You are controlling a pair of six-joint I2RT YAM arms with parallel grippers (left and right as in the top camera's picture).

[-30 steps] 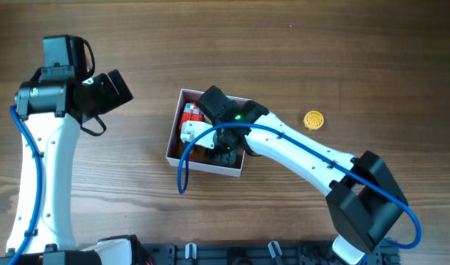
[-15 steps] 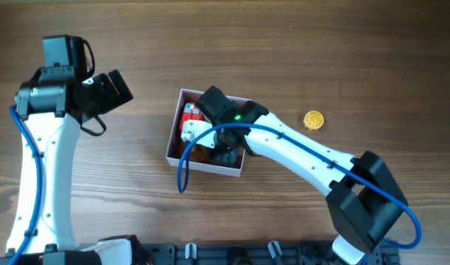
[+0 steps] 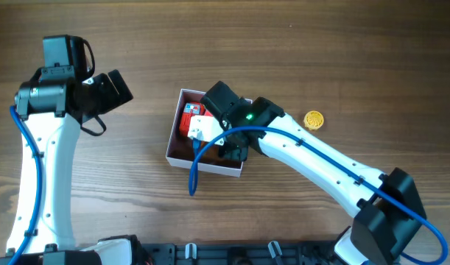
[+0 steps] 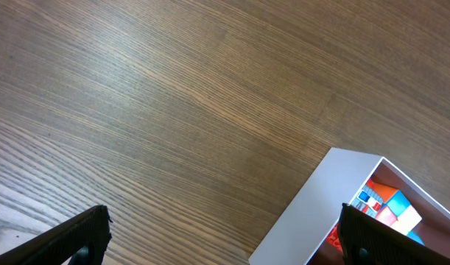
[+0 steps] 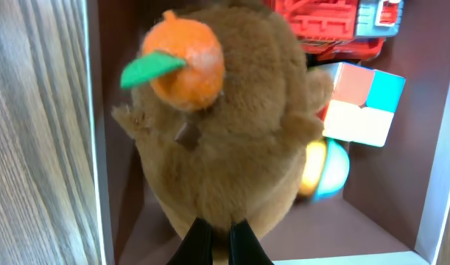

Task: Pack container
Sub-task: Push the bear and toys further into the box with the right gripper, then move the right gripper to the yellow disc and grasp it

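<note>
right arm (image 3: 320, 158) shifted, right gripper (image 5: 219, 239) shut over plush (image 5: 232, 125) in container (image 3: 210, 168)

A brown plush (image 5: 225, 132), cube (image 5: 364, 103) and red toy (image 5: 320, 26) crowd the container (image 3: 210, 168)

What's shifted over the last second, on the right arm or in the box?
The right arm swung: its wrist over the container slid slightly right, its elbow moved right and lower in the overhead view, and its blue cable followed. More of the red toy now shows. Nothing visibly grasped or released. The container, left arm and yellow disc stayed put.
</note>
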